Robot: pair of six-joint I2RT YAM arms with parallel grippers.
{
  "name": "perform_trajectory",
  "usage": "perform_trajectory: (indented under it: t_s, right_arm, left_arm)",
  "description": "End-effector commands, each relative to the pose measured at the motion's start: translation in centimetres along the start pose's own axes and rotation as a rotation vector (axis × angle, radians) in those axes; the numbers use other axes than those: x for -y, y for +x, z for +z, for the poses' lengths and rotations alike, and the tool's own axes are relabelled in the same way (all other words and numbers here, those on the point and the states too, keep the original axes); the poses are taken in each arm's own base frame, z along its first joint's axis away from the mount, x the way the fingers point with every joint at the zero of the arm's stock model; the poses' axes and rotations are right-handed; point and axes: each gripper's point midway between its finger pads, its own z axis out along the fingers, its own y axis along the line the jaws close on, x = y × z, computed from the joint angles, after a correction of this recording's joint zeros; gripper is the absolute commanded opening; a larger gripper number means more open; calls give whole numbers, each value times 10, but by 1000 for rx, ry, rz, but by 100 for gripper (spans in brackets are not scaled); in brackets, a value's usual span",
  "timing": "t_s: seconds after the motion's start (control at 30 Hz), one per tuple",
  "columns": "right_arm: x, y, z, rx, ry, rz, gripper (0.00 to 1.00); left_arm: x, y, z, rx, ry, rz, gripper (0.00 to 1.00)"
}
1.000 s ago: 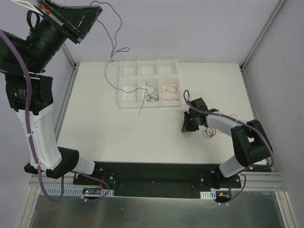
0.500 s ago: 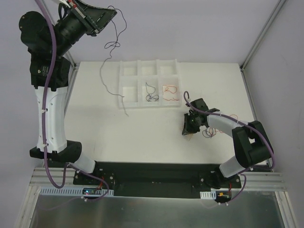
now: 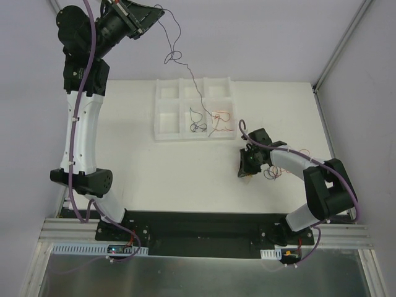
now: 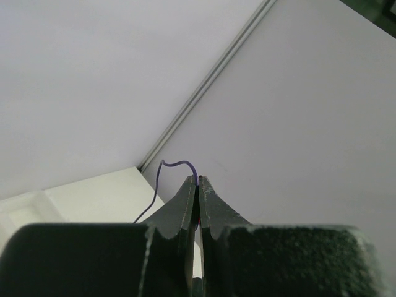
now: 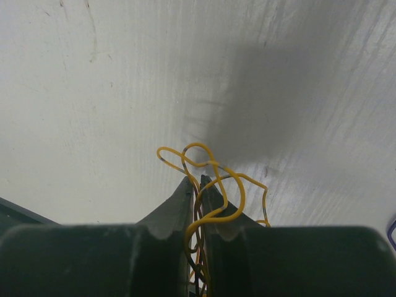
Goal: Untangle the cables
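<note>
My left gripper (image 3: 161, 11) is raised high at the back left and is shut on a thin dark blue-purple cable (image 3: 197, 91). The cable hangs in a loop and its lower end reaches the white tray (image 3: 166, 105), near the compartment holding a red-orange cable (image 3: 221, 117). In the left wrist view the purple cable (image 4: 176, 164) comes out of my shut fingertips (image 4: 198, 180). My right gripper (image 3: 245, 172) is down on the table, shut on the small tangle of cables (image 3: 273, 173). In the right wrist view yellow-tan cables (image 5: 216, 185) loop out between the fingers.
The tray has several compartments; one holds a dark curled cable (image 3: 197, 122). The enclosure walls and a corner post (image 3: 337, 52) bound the white table. My right arm (image 3: 322, 185) lies along the table's right side.
My left arm has swung to the right with the purple cable, whose hanging end moved from in front of the tray's left part to over the tray's right compartments. The right arm has not moved.
</note>
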Motion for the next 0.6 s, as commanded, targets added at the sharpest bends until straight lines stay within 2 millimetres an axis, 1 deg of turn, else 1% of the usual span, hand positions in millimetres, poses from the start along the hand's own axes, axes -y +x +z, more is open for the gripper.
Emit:
perform_trajectory:
  t_s: [0.0,0.13,0.23,0.27,0.37,0.57]
  right_arm:
    - [-2,-2,-5,-8,-6,-25,11]
    - [0,-4,-5,-6,-3,-24,11]
    - [4,-4,-5,-8,2,-16,11]
    - [5,-5,-5,-6,4,-13,12]
    - [8,-6,-5,-4,8,-8,12]
    - [11,-9,-6,-5,13,6,11]
  left_arm:
    - [10,-7,13,30,92,15,0]
    - [-10,0,25,14,74,-4,0]
    - [-26,9,34,-11,59,-37,0]
    - [-25,7,36,-2,74,-26,0]
    - [-34,10,41,-5,68,-34,0]
    - [-35,3,50,17,85,-33,0]
